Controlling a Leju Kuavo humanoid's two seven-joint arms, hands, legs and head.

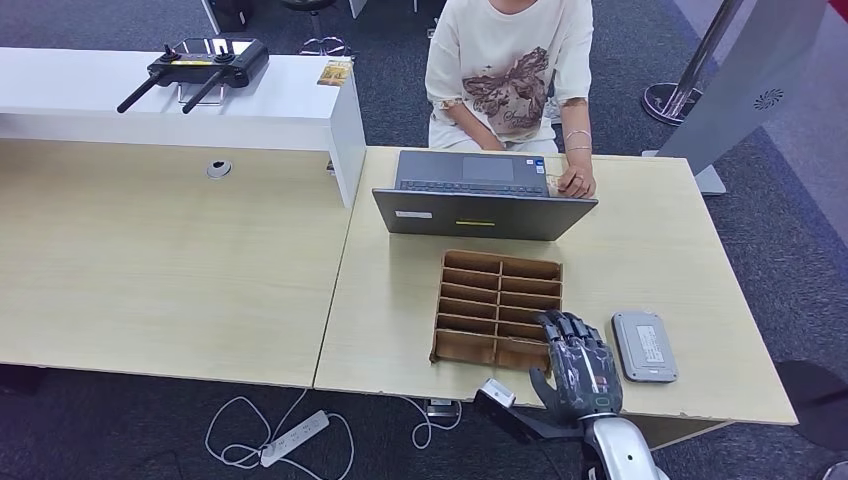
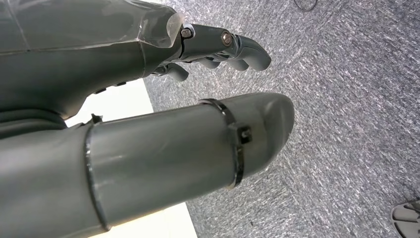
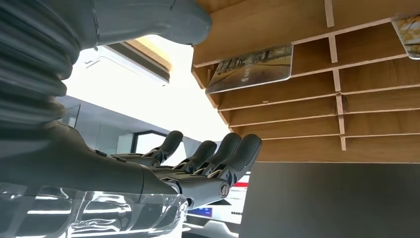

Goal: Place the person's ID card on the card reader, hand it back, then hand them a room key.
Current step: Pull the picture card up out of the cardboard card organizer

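Pale wood desks (image 1: 180, 260) fill the head view, with one person (image 1: 510, 75) seated at twelve o'clock behind one open laptop (image 1: 484, 198). One wooden slotted rack (image 1: 497, 308) sits mid-desk, and one grey card reader (image 1: 644, 346) lies at about four o'clock from it, long axis running toward the person. At six o'clock the right hand (image 1: 578, 362) hovers over the rack's near right corner, fingers spread slightly and holding nothing. One remote controller stands on the white counter (image 1: 290, 100) at ten o'clock. From the left wrist, the left hand (image 2: 208, 54) hangs above grey carpet (image 2: 346, 124), fingers loosely curled around nothing. From the right wrist, the right hand's fingers (image 3: 233, 148) are stretched out and apart beside the rack; two room key cards (image 3: 250, 68) rest in its slots, one of them cut off at the picture's edge. I cannot tell where the ID card is.
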